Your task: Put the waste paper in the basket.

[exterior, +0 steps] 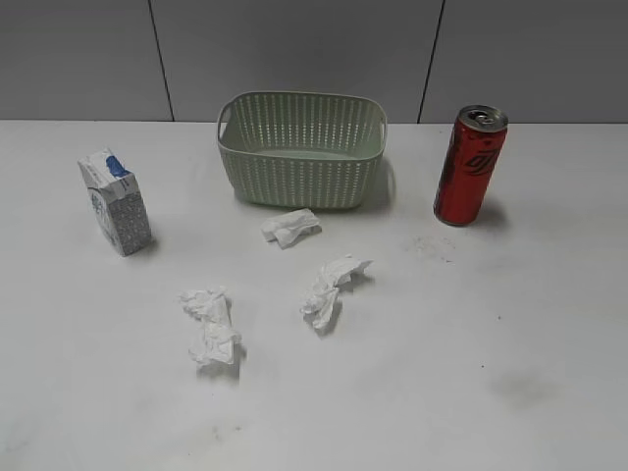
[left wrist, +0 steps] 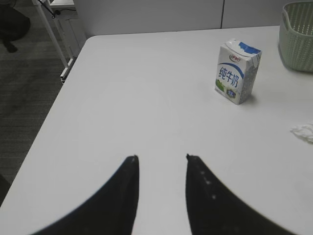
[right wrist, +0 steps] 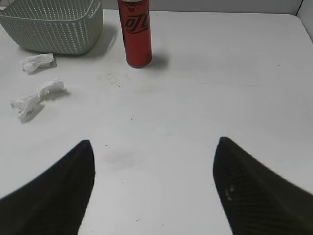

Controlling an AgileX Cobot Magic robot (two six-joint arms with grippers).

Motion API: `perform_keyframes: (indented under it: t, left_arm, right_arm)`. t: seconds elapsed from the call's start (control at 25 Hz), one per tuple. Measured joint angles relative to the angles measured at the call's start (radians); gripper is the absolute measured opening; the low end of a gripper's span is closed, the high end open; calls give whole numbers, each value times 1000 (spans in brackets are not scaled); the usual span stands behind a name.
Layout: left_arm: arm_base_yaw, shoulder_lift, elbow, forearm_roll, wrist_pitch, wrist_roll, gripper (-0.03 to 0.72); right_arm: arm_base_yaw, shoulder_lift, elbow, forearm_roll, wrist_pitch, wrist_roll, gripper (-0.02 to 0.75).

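Note:
Three crumpled white paper wads lie on the white table in front of the pale green basket (exterior: 301,147): one just before it (exterior: 289,227), one in the middle (exterior: 332,287), one at front left (exterior: 212,327). Two wads show in the right wrist view (right wrist: 36,62) (right wrist: 36,97), with the basket (right wrist: 54,24) at top left. An edge of a wad (left wrist: 304,131) and the basket (left wrist: 298,34) show in the left wrist view. My left gripper (left wrist: 161,157) is open and empty over bare table. My right gripper (right wrist: 154,142) is wide open and empty. Neither gripper shows in the exterior view.
A white-and-blue milk carton (exterior: 115,201) stands left of the basket; it also shows in the left wrist view (left wrist: 237,72). A red can (exterior: 470,165) stands right of the basket, seen too in the right wrist view (right wrist: 134,32). The table's left edge (left wrist: 54,112) drops to the floor.

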Motion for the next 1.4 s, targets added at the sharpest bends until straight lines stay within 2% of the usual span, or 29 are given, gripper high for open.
perform_keyframes:
  t: [0.32, 0.4, 0.48, 0.64, 0.76, 1.04, 1.4]
  left_arm:
    - [0, 0, 0, 1, 0, 0, 240]
    - [0, 0, 0, 1, 0, 0, 269]
    - [0, 0, 0, 1, 0, 0, 342]
    - [0, 0, 0, 1, 0, 0, 559]
    - [0, 0, 0, 1, 0, 0, 622]
    - [0, 0, 0, 1, 0, 0, 631]
    - [0, 0, 0, 1, 0, 0, 616]
  right_arm:
    - [0, 0, 0, 0, 0, 0, 571]
    - [0, 2, 0, -1, 0, 0, 571]
    - [0, 30, 0, -3, 0, 0, 571]
    - [0, 138, 0, -3, -6, 0, 571]
    - [0, 242, -1, -2, -23, 0, 571]
    - [0, 557, -55, 22, -141, -6, 571]
    - [0, 1061, -231, 61, -175, -55, 571]
